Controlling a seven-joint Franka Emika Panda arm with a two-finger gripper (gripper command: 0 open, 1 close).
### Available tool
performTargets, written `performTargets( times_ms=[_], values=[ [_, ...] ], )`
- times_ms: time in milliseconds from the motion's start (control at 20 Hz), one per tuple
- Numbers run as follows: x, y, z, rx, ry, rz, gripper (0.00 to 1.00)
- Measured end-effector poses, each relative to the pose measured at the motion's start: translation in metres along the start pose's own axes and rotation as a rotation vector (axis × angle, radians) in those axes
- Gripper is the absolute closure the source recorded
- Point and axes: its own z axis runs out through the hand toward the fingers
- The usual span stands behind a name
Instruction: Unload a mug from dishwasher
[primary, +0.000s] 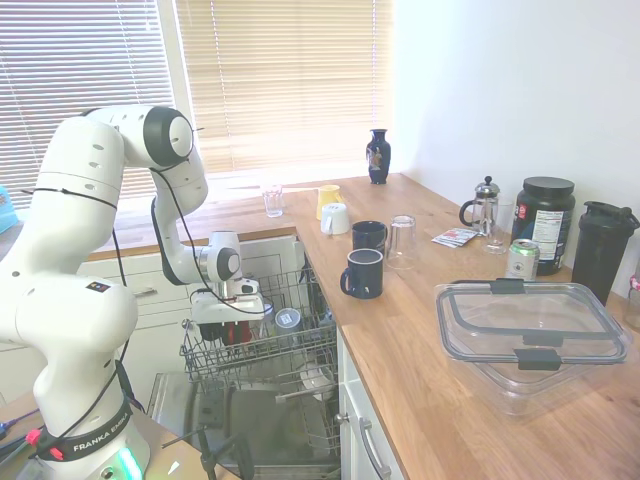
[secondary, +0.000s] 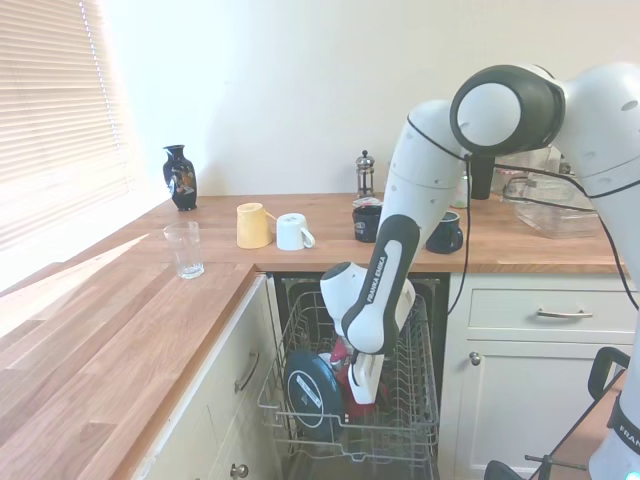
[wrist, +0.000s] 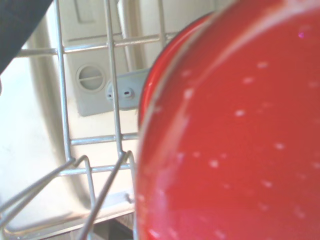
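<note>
In the dishwasher's (secondary: 430, 300) wire rack (secondary: 300, 420), the gripper (secondary: 362, 385) sits at the red mug (secondary: 342, 352); whether its fingers grip the mug cannot be told. The mug is not yet unloaded: lifting out and placing on the wooden counter (primary: 420, 330) both remain.

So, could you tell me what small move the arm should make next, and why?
Probably lift straight up. The gripper is down in the dishwasher rack at the red mug, which fills the wrist view, so rising should clear the wires. The gripper is set nearly closed, but whether it holds the mug is unclear.
</note>
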Motion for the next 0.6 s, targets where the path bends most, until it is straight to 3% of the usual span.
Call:
performTargets(
  times_ms=[350, 600],
  values=[
    [0.003, 0.004, -0.057, 0.009, 0.059, 0.036, 1.0],
    [0.005, 0.005, -0.063, -0.002, 0.083, 0.057, 1.0]
  ],
)
